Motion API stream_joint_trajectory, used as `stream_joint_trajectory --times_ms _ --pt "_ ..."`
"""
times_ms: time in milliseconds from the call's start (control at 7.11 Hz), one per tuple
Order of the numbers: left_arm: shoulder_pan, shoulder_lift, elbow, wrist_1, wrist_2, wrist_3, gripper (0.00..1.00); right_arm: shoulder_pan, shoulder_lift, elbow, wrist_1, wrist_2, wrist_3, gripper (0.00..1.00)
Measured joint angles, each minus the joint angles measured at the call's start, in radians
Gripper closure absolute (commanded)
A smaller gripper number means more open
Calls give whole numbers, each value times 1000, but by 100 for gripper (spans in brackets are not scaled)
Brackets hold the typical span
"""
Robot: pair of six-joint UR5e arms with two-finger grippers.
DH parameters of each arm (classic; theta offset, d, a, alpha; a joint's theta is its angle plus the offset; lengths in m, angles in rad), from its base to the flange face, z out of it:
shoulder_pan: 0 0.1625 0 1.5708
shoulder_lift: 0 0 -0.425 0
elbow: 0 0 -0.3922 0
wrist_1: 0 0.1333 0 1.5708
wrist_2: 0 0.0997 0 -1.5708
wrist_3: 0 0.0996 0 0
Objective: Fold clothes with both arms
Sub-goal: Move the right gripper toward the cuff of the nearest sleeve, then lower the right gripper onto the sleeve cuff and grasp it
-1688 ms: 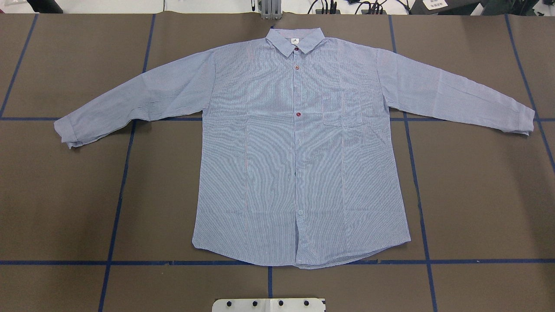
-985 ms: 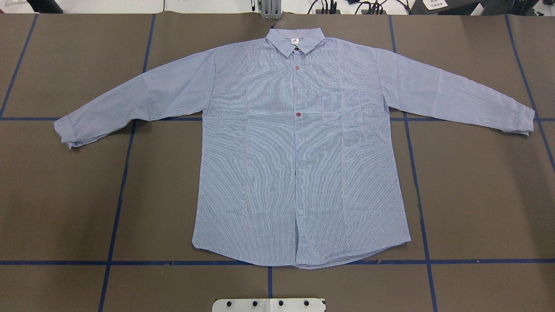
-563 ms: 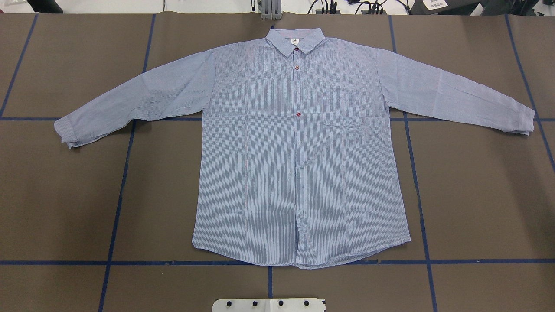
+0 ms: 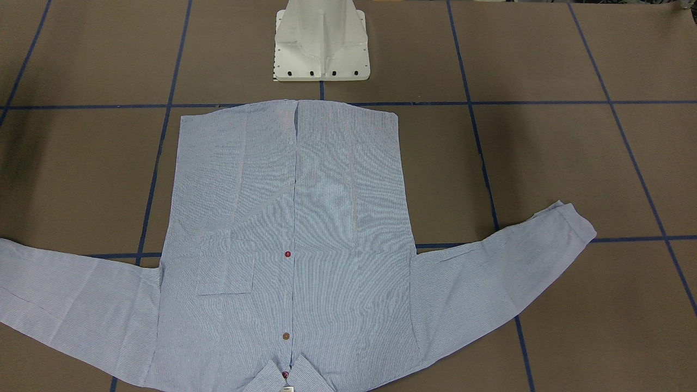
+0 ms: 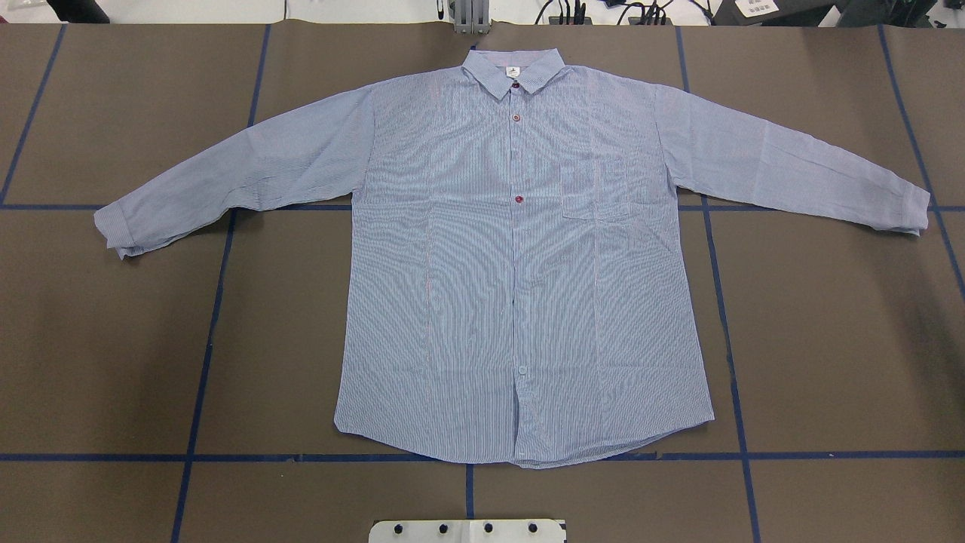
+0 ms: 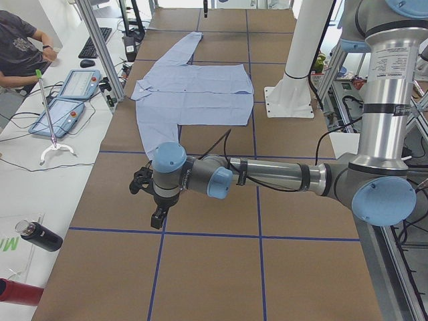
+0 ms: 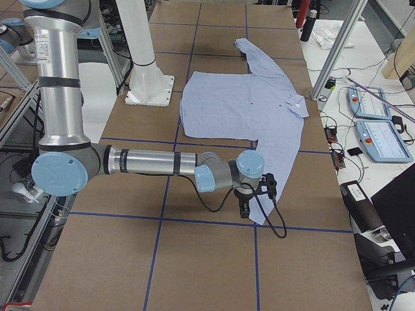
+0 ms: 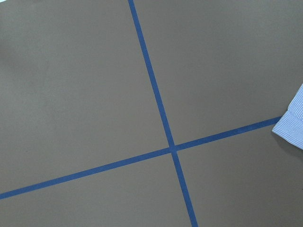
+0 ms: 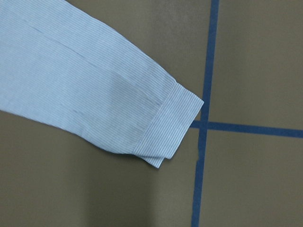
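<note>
The shirt (image 5: 520, 264) lies flat and face up in the middle of the table (image 5: 829, 339), buttoned. Its collar (image 5: 514, 69) is at the far edge from the robot and its hem is just in front of the white pedestal base (image 4: 321, 43). The chest pocket (image 5: 595, 188) sits on the robot's right half. Both sleeves spread outward and slant slightly back toward the robot, one cuff (image 5: 113, 230) out on the robot's left and the other cuff (image 5: 912, 211) out on its right. Blue tape lines (image 8: 161, 113) cross the brown table covering.

The left arm (image 6: 267, 175) is bent at a right angle: its upper tube stands upright by the table's edge, and its forearm reaches level across the table. The wrist is turned down, so the left gripper (image 6: 156, 219) hangs over bare covering just short of the sleeve's end. The left wrist camera catches only a corner of that cuff at its right edge, beside a tape crossing. Whether these jaws are spread or closed cannot be told, and nothing shows in them.

The right arm (image 7: 149, 162) mirrors this, with upright tube, level forearm and wrist bent down. The right gripper (image 7: 244, 208) hangs just beside the tip of the other sleeve, and its wrist camera looks straight down on that cuff next to a tape crossing. Its jaws cannot be judged either.
</note>
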Motion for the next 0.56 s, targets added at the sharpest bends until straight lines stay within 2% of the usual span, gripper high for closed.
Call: stream_joint_trajectory --times_ms 281,563 --pt "1 -7 2 -8 -1 1 0 -40 58 -141 157 -7 91 0" --pt "1 -4 2 -8 1 8 0 -91 107 -225 200 -39 108 0"
